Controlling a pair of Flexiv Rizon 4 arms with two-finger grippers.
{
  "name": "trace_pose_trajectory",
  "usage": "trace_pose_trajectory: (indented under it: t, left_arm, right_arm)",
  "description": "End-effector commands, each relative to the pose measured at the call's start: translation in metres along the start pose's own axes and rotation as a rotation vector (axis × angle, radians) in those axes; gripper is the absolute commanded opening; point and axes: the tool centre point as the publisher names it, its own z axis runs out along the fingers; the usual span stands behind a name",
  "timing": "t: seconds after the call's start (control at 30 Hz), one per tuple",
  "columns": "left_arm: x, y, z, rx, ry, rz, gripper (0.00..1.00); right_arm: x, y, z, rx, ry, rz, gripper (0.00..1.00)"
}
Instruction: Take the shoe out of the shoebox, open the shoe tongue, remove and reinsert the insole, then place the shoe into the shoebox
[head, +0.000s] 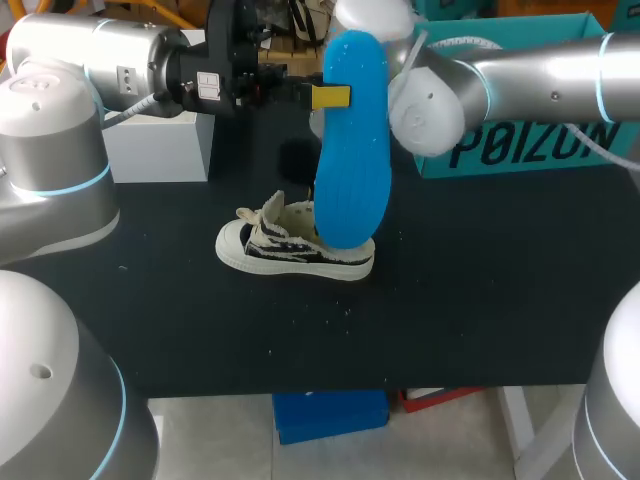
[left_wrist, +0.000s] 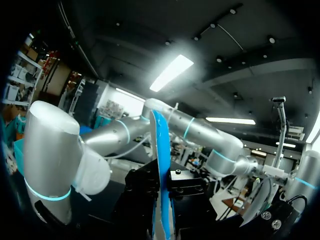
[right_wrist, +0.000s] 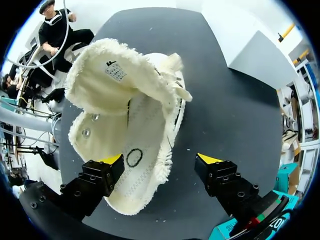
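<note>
At the middle of the black worktop (head: 480, 290) the shoe (head: 285, 250) sits on its sole, its long axis running across with the toe toward my left side; it is cream with black stripes and frayed edges, and its tongue is pulled open. Over its heel the blue insole (head: 355, 150) stands on end, clamped near the top in the left claw (head: 332, 97). The right claw (right_wrist: 160, 162) hangs above the shoe with its fingers wide apart, hidden behind the insole in the head view.
</note>
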Motion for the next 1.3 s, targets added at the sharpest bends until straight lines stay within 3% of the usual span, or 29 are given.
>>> trace_pose_trajectory:
  t: [0.03, 0.33, 0.4, 0.43, 0.5, 0.7, 0.73, 0.77, 0.8, 0.87, 1.3]
  left_arm:
    - [0.000, 0.000, 0.001, -0.001, -0.005, -0.001, 0.00]
    - [0.000, 0.000, 0.001, -0.001, -0.005, -0.001, 0.00]
    - [0.000, 0.000, 0.001, -0.001, -0.005, -0.001, 0.00]
    - [0.000, 0.000, 0.001, -0.001, -0.005, -0.001, 0.00]
    - [0.000, 0.000, 0.001, -0.001, -0.005, -0.001, 0.00]
    - [0.000, 0.000, 0.001, -0.001, -0.005, -0.001, 0.00]
    - [0.000, 0.000, 0.001, -0.001, -0.005, -0.001, 0.00]
    - [0.000, 0.000, 0.001, -0.001, -0.005, -0.001, 0.00]
    - [0.000, 0.000, 0.001, -0.001, -0.005, -0.001, 0.00]
    - [0.000, 0.000, 0.001, -0.001, -0.005, -0.001, 0.00]
    - [0.000, 0.000, 0.001, -0.001, -0.005, -0.001, 0.00]
  right_arm:
    - [-0.003, 0.006, 0.010, 0.059, 0.004, 0.009, 0.95]
    - [-0.005, 0.012, 0.018, 0.046, 0.007, 0.032, 0.96]
    - [-0.006, 0.013, 0.021, 0.044, 0.007, 0.040, 0.88]
    - [-0.006, 0.013, 0.022, 0.048, 0.005, 0.043, 0.75]
    - [-0.007, 0.014, 0.026, 0.048, 0.011, 0.047, 0.60]
    - [-0.007, 0.016, 0.033, 0.048, 0.023, 0.052, 0.37]
    - [-0.008, 0.015, 0.035, 0.047, 0.026, 0.054, 0.29]
    - [-0.008, 0.015, 0.035, 0.047, 0.029, 0.057, 0.05]
    - [-0.008, 0.016, 0.035, 0.045, 0.036, 0.059, 0.00]
    - [-0.010, 0.021, 0.033, -0.038, 0.079, 0.051, 0.00]
    - [-0.010, 0.021, 0.033, -0.038, 0.079, 0.051, 0.00]
